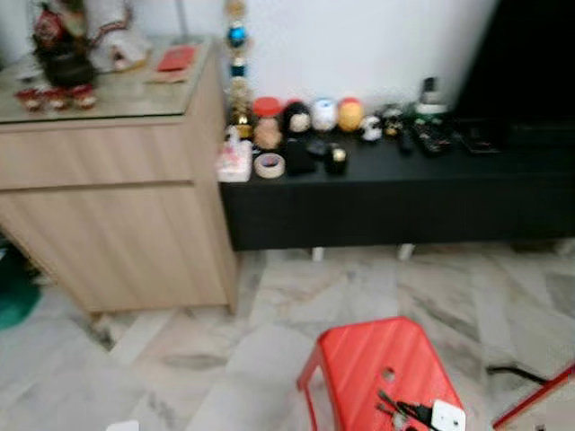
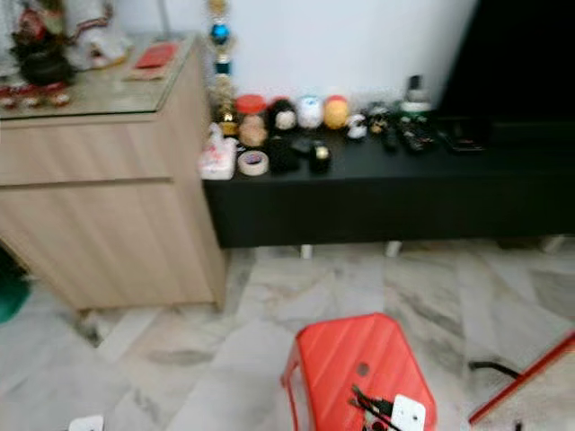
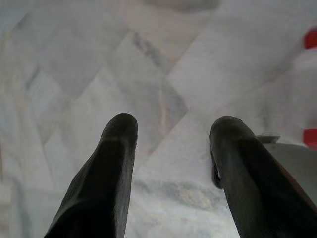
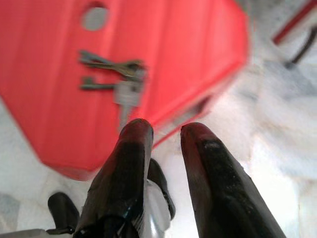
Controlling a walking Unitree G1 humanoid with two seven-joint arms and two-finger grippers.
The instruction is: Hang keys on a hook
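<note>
Right gripper [image 4: 166, 131] slightly parted, empty, keys [image 4: 116, 79] on red stool [image 4: 188, 59] just beyond; left gripper [image 3: 173, 126] open, empty; no legible writing.

The two head views look forward and down from standing height, well back from a long black low cabinet [image 1: 395, 193] against a white wall, and share a light wooden sideboard [image 2: 108, 206] and a red plastic stool [image 1: 382, 368] near the bottom edge. The left wrist view looks steeply down, close along its open black fingers [image 3: 111, 168], at the pale marble floor [image 3: 148, 74]. The right wrist view looks down along its fingers [image 4: 126, 173] at the same stool [image 4: 163, 64], from close above it.
</note>
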